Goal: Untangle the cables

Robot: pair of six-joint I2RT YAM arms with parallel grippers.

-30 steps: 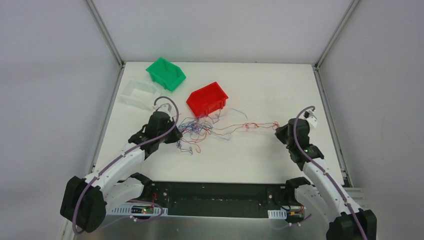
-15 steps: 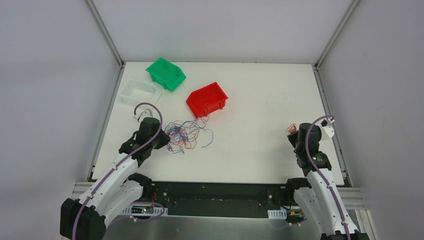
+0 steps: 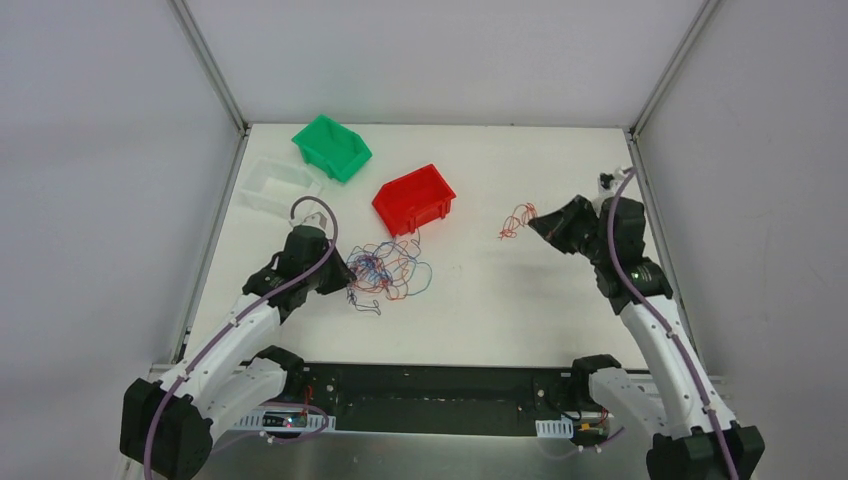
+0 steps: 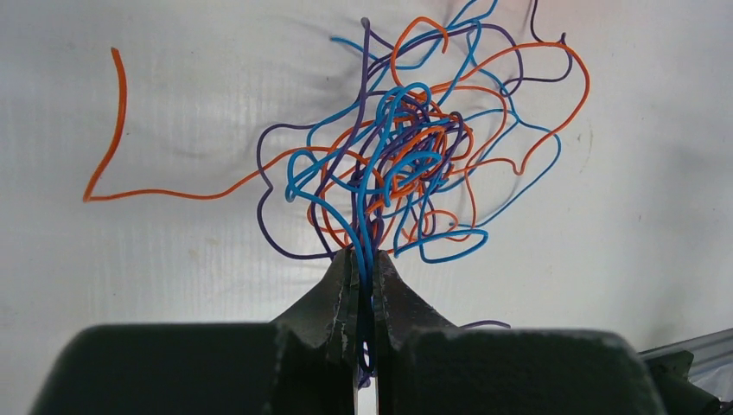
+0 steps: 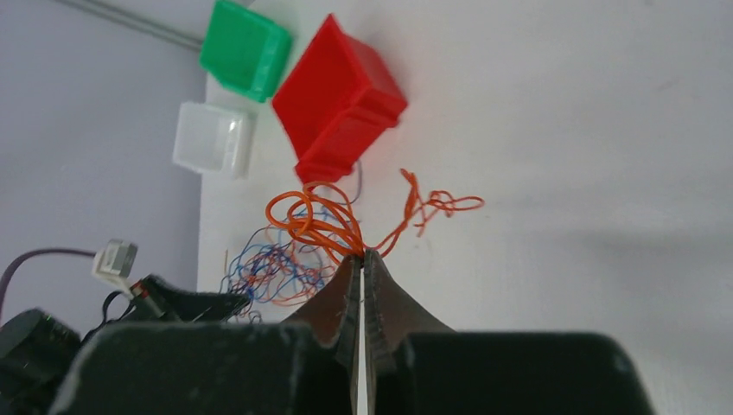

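Note:
A tangle of thin red, blue and purple cables (image 3: 385, 272) lies on the white table in front of the red bin. My left gripper (image 3: 345, 281) is shut on strands at the tangle's left edge; in the left wrist view blue and purple cables (image 4: 393, 164) run between the closed jaws of that gripper (image 4: 364, 259). My right gripper (image 3: 532, 222) is raised over the table's right half, shut on a separate bunch of red cable (image 3: 515, 220). In the right wrist view this orange-red bunch (image 5: 324, 220) fans out from the tips of the right gripper (image 5: 363, 253).
A red bin (image 3: 414, 198), a green bin (image 3: 331, 147) and a clear bin (image 3: 278, 186) stand at the back left of the table (image 3: 520, 300). Metal frame posts (image 3: 210, 65) run up both back corners. All bins also show in the right wrist view, the red bin (image 5: 340, 97) nearest.
The right gripper has pulled the red cable free of the tangle, swung out right and then lifted toward the back. The left gripper kept its hold and shifted slightly, the tangle bunching together.

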